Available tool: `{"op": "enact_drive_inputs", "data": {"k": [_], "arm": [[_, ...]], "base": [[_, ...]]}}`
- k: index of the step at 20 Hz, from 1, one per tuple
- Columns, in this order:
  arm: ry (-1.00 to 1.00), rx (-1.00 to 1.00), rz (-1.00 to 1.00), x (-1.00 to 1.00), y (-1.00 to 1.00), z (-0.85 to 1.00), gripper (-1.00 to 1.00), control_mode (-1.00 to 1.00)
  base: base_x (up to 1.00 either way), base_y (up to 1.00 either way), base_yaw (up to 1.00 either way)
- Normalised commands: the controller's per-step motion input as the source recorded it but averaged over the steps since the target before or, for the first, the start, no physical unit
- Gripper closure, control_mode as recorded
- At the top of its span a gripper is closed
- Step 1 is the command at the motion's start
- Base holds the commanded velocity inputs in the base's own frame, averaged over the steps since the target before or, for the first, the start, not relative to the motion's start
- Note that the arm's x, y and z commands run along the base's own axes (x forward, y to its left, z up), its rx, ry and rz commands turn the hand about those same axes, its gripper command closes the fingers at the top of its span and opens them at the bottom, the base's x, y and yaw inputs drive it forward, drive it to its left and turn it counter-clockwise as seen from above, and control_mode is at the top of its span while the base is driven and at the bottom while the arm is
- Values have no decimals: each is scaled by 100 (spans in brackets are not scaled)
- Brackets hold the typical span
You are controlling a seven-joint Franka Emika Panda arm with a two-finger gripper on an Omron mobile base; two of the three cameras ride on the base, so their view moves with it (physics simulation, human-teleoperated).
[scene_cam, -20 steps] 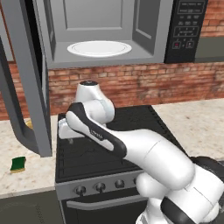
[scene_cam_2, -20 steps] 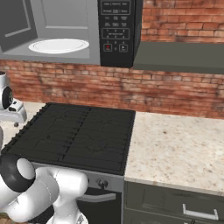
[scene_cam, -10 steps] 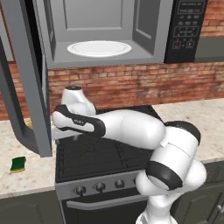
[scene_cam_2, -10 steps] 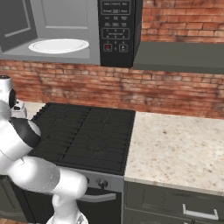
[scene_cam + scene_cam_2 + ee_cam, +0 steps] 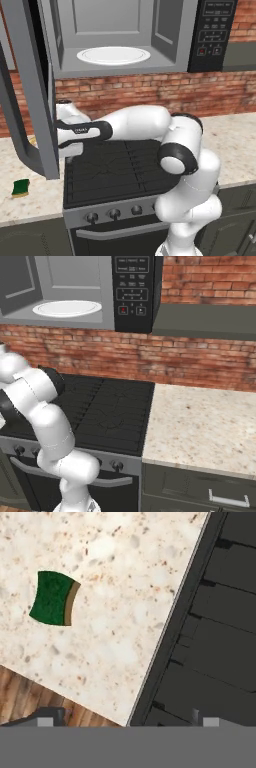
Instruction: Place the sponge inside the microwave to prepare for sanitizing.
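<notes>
Green-faced, the sponge (image 5: 54, 598) lies flat on the speckled surface (image 5: 125, 587), left of the stove (image 5: 112, 170) and well apart from the open microwave (image 5: 120, 40) above. Centre the spread, empty gripper (image 5: 125, 719) over it before descending. Its fingertips barely show; the door (image 5: 30, 95) hides the wrist.

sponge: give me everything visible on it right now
The sponge is a small rectangular block with a dark green, rough-looking top face and a thin yellowish-tan layer along one edge. It lies flat on the speckled beige counter, left of the black stove, near the counter's front edge and below the open microwave door. In the left base view it shows as a small green and yellow piece. It lies on the counter, not yet picked up.
</notes>
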Motion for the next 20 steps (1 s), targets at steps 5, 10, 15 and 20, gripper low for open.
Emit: {"op": "enact_drive_inputs", "data": {"k": [5,10,15,20], "arm": [[8,-9,-30,0,46,-17,-100,-100],[3,-5,-20,4,13,-16,-100,-100],[-1,0,0,7,17,-4,-100,-100],[-1,0,0,2,30,-25,-100,-100]], "base": [[0,0,0],[0,0,0],[0,0,0],[0,0,0]]}}
